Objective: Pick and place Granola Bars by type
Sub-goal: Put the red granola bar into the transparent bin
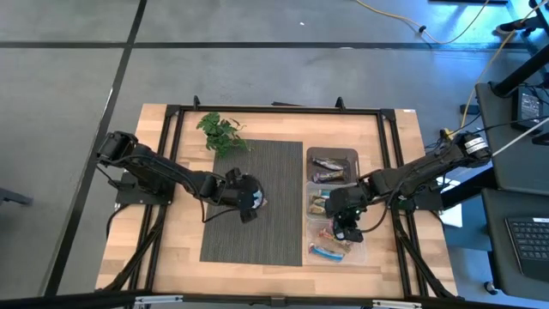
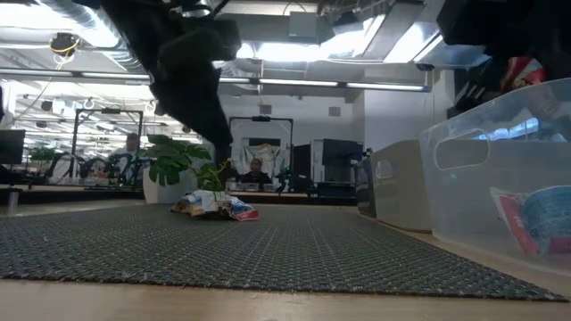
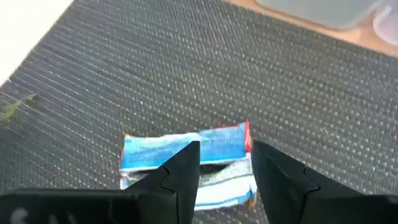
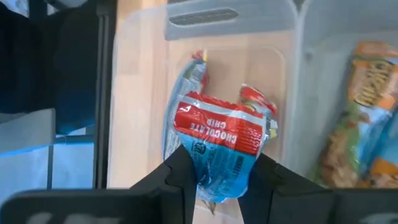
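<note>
Right end effector [image 4: 217, 177] grips a blue-red chocolate chip bar [image 4: 221, 140] over the bin [image 4: 230, 37]; next, release. Left end effector [image 3: 225, 174] straddles another, unclenched.

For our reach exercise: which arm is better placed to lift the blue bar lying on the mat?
Left: its pincer hangs open directly above the blue bar on the mat. The right pincer is busy over the bins, gripping a bar.

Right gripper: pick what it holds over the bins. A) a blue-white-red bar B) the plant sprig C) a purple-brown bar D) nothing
A: the right wrist view shows the right gripper shut on a blue-white-red bar above the clear bin.
</note>
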You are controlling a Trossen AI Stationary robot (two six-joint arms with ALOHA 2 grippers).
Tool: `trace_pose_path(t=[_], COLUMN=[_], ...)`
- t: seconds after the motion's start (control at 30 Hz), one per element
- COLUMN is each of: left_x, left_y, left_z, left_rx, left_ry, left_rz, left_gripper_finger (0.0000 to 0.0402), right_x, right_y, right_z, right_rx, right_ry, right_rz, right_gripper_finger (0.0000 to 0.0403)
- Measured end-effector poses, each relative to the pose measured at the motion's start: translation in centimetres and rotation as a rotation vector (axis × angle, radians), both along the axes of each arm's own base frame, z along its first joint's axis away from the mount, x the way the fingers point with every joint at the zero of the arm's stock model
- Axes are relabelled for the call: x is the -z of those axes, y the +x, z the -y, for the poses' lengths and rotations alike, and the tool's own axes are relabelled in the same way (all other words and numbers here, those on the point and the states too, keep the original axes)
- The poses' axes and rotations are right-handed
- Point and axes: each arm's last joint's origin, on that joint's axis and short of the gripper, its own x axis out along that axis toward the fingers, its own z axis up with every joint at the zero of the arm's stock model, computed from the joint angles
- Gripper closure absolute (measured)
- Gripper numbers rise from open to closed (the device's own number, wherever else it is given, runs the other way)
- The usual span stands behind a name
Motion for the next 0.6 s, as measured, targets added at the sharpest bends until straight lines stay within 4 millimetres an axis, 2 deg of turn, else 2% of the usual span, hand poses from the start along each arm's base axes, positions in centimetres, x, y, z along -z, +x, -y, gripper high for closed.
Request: trace_pose_path(t=[0.27, 0.6], left_x=[1.5, 4.2], left_y=[-0.1, 0.3], left_z=[0.2, 0.7], left_rx=[0.122, 0.518], left_ry=[0.042, 0.214], left_rz=[-0.133, -0.347], left_gripper_finger=[0.0265, 0.0264], right_x=[0.8, 0.8], right_y=[-0.1, -0.1], right_z=[-0.1, -0.1], right_rx=[0.016, 0.014], right_ry=[0.019, 0.018], right_rz=[0.012, 0.016], right_gripper_finger=[0.0310, 0.0310])
